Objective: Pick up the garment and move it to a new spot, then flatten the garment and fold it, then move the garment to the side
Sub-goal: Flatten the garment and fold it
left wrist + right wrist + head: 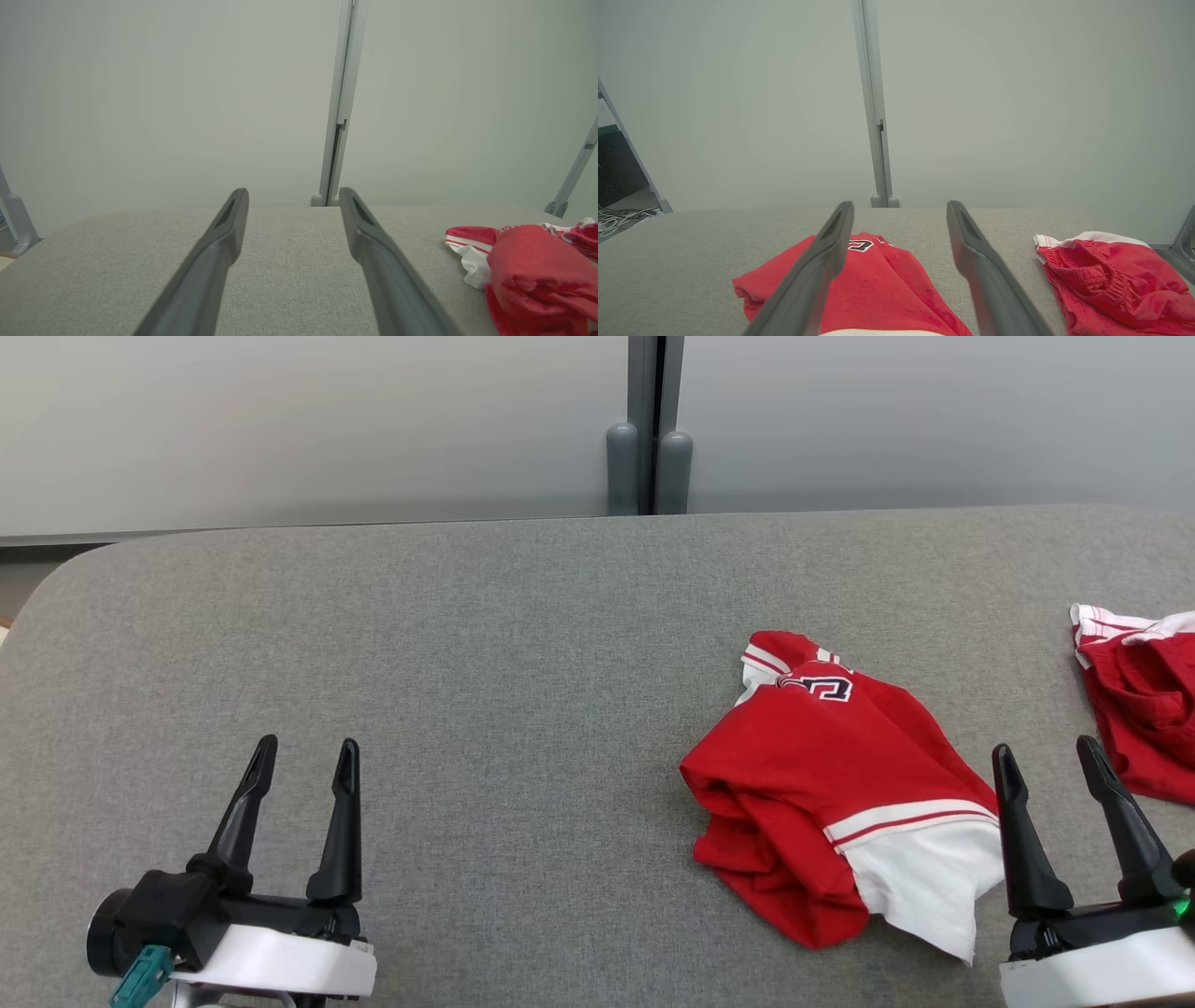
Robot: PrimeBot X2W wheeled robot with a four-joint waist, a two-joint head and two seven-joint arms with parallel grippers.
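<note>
Garment (831, 775), red and white, is lying in a loose crumpled heap on the grey counter (467, 644), right of centre and just beside the right gripper (1044, 749), with a second red garment (1144, 700) sitting apart at the far right edge. Both the right gripper and the left gripper (308, 744) are hovering with fingers spread apart, gripping nothing. Step is looking like the pick-up and move to a new spot about to start, so the next move is calling for the left gripper alone reaching over and pinching the left edge of the heap.
</note>
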